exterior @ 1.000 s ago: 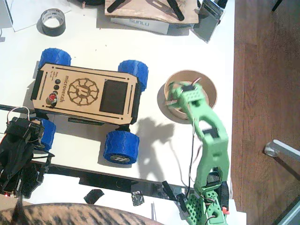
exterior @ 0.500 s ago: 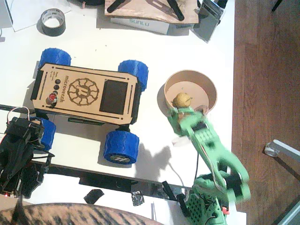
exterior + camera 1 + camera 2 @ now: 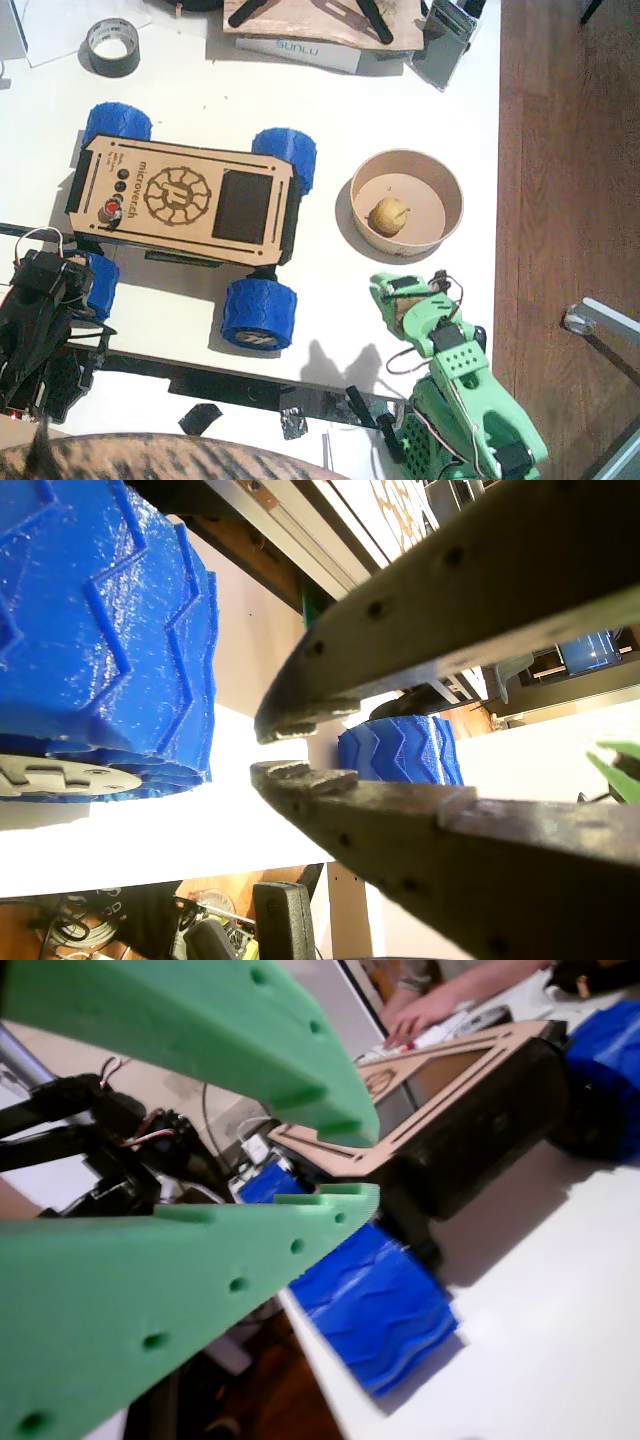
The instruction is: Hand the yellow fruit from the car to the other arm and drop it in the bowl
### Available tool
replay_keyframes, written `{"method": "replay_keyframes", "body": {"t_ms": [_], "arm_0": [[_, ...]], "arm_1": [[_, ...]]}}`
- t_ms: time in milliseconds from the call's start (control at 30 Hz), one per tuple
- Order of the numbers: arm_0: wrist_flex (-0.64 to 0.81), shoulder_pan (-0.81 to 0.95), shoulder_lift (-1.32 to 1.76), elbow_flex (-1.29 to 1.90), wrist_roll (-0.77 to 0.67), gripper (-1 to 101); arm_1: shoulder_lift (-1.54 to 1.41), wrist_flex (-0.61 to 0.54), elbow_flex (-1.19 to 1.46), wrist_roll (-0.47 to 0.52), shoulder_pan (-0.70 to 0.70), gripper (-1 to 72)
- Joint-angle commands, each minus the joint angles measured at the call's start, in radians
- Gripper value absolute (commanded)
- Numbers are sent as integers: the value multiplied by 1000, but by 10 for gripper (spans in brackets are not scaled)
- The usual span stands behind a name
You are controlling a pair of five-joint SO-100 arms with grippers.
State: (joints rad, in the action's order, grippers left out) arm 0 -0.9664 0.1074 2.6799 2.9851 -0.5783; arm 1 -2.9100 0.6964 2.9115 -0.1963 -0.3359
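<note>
The yellow fruit point(image 3: 389, 214) lies inside the bowl point(image 3: 452, 193), right of the car point(image 3: 180, 195), and nothing touches it. The green right gripper point(image 3: 386, 291) is drawn back below the bowl near the table's front edge. In a wrist view this gripper point(image 3: 368, 1165) holds nothing and its tips stand a little apart, with the car's wooden deck point(image 3: 440, 1080) and a blue wheel point(image 3: 375, 1300) beyond. The black left gripper point(image 3: 45, 275) is folded at the car's near-left wheel. In a wrist view the black gripper point(image 3: 268, 750) is all but shut and empty, beside a blue wheel point(image 3: 100, 630).
A grey tape roll point(image 3: 112, 45) and a white box point(image 3: 300, 47) under a wooden board sit along the back edge. A person's hand point(image 3: 430, 1005) rests beyond the car. A brown, black-streaked object with a rounded edge shows at the bottom edge. The table ends just right of the bowl.
The green arm was over the bowl, then let the fruit go into it. It has since pulled back towards its base. The black arm and the car have not moved.
</note>
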Motion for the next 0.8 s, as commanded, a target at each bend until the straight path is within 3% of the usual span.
{"method": "replay_keyframes", "body": {"t_ms": [0,133,200,767], "arm_0": [[-8,-5,8,-5,9,18],[-6,-5,6,-5,9,23],[-6,-5,6,-5,9,24],[-6,-5,6,-5,9,32]], "arm_1": [[-54,44,2,-11,-2,-1],[-138,40,83,9,8,-1],[-339,173,115,18,5,-1],[-339,190,115,31,14,-1]]}}
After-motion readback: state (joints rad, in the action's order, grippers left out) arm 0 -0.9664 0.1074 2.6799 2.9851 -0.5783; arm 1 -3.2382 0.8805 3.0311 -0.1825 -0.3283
